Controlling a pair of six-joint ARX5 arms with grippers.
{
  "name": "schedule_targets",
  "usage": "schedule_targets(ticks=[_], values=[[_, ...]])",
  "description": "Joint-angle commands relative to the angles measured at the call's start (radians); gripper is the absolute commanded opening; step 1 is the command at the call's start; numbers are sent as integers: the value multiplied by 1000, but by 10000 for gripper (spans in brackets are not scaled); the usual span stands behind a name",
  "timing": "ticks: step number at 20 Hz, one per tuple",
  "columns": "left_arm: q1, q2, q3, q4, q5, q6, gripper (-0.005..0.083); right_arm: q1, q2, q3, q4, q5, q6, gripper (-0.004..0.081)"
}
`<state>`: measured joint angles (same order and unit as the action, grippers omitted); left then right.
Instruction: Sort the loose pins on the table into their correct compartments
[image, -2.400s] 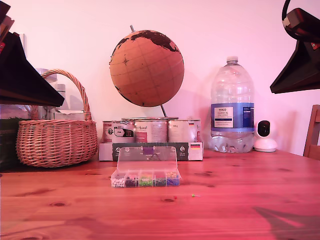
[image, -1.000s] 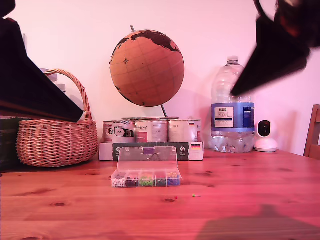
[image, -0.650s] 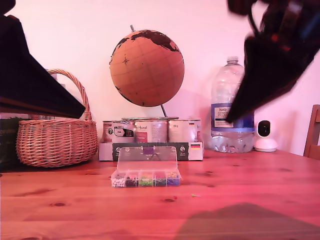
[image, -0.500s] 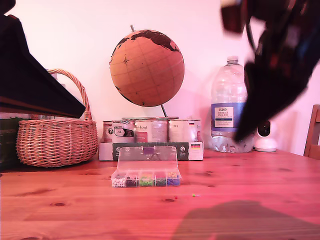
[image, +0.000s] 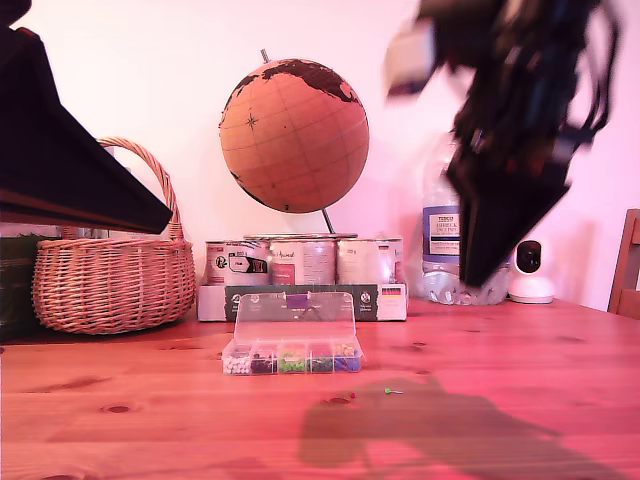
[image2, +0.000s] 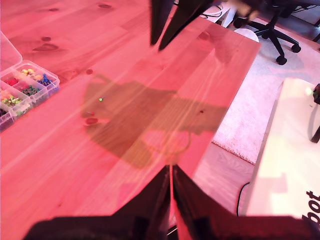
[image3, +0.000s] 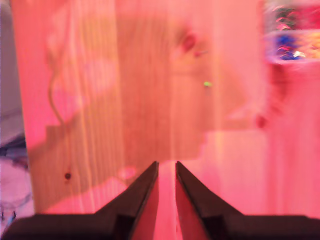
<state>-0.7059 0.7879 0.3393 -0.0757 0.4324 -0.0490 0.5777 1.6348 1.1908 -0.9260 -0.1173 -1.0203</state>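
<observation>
My second claw (image3: 166, 175) hangs above the bench (image3: 100, 100), its tips nearly closed with a narrow gap. The green-headed pin (image3: 207, 84) lies near a dark knot (image3: 188, 41), beyond the claw.

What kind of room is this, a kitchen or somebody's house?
It looks like a room in someone's home, maybe a study. There is a globe, a wicker basket and a big water bottle at the back of a wooden table, and an office chair on the floor nearby.
</observation>
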Motion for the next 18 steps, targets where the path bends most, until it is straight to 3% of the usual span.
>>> schedule_targets(ticks=[1, 9, 18], values=[[1, 4, 5, 10, 0, 3, -21, 21, 22, 19, 1, 5, -9, 89], [1, 4, 5, 9, 0, 4, -21, 44, 127, 37, 108, 76, -36, 89], [1, 4, 5, 9, 0, 4, -21, 44, 234, 131, 157, 56, -52, 89]])
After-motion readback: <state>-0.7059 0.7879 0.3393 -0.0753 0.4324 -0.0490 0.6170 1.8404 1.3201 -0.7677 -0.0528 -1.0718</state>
